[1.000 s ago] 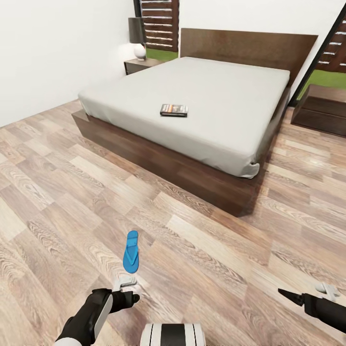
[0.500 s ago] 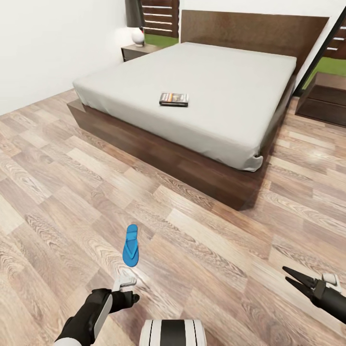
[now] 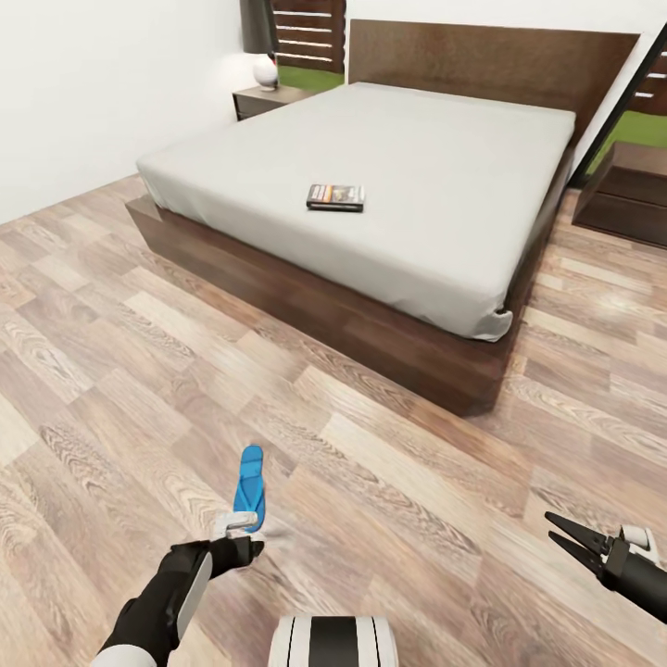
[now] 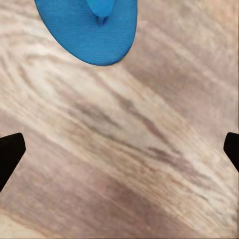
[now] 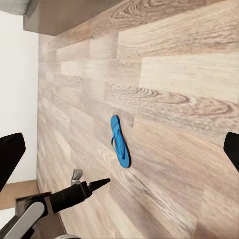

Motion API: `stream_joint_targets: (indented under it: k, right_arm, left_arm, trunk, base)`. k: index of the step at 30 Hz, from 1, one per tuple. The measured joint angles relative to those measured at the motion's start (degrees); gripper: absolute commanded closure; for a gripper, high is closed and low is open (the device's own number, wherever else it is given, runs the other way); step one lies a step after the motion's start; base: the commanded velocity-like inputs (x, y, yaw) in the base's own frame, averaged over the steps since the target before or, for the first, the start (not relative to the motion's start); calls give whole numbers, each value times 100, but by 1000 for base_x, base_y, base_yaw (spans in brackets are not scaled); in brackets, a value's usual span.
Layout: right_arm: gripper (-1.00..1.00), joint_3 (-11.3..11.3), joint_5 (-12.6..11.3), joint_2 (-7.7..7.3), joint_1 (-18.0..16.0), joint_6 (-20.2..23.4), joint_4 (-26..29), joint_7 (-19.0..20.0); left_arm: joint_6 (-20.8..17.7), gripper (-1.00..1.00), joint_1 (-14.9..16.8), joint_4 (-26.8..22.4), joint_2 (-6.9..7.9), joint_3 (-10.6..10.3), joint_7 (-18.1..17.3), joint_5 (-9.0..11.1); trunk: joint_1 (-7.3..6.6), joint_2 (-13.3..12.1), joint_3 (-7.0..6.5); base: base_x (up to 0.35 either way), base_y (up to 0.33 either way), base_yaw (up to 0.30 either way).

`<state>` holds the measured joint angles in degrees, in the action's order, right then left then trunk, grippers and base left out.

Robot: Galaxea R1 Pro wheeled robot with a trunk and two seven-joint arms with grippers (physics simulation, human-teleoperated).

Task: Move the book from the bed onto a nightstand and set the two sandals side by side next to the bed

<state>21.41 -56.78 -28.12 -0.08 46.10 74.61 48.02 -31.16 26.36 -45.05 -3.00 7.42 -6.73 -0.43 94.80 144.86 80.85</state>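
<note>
Book (image 3: pixel 335 196) lies on bed (image 3: pixel 445 176); left hand (image 4: pixel 119 149), released, hovers beside sandal (image 4: pixel 89 30).

A small lamp (image 3: pixel 265 69) with a round white base stands at the far left corner of the room, its dark shade (image 3: pixel 254 13) cut off by the upper edge of the head view. Behind it, a window shows dark horizontal slats (image 3: pixel 309 28) above a strip of bright green grass (image 3: pixel 314 77). At the far right, a slanting dark window frame (image 3: pixel 619 102) borders another patch of green grass (image 3: pixel 637 129) with more slats (image 3: pixel 652 91) above it. A plain white wall (image 3: pixel 102 83) runs along the left side of the room, and a narrow strip of white wall (image 3: pixel 482 11) shows at the back.
</note>
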Motion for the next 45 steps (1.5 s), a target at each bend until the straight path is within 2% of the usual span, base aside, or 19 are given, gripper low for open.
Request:
stream_joint_targets:
  k: [16, 25, 34, 45]
  right_arm:
    - [-100, -18, 35, 10, 0, -9, -13, -6]
    - [-100, -21, 35, 11, 0, -9, -17, -6]
    - [-100, -18, 35, 16, 0, -9, -17, -10]
    - [-100, -19, 35, 15, 0, -9, -17, -11]
  left_arm:
    - [22, -100, 0, -127, 0, -11, -3, -12]
    - [21, -100, 0, -128, 0, -13, -3, -13]
    - [21, -100, 0, -128, 0, -17, -3, -15]
    - [22, -100, 0, -129, 0, -10, 13, -19]
  trunk:
    - [0, 0, 0]
    - [2, 0, 0]
    - [0, 0, 0]
    - [2, 0, 0]
  base:
    - [175, 0, 0]
    - [40, 0, 0]
    - [248, 0, 0]
    - [71, 0, 0]
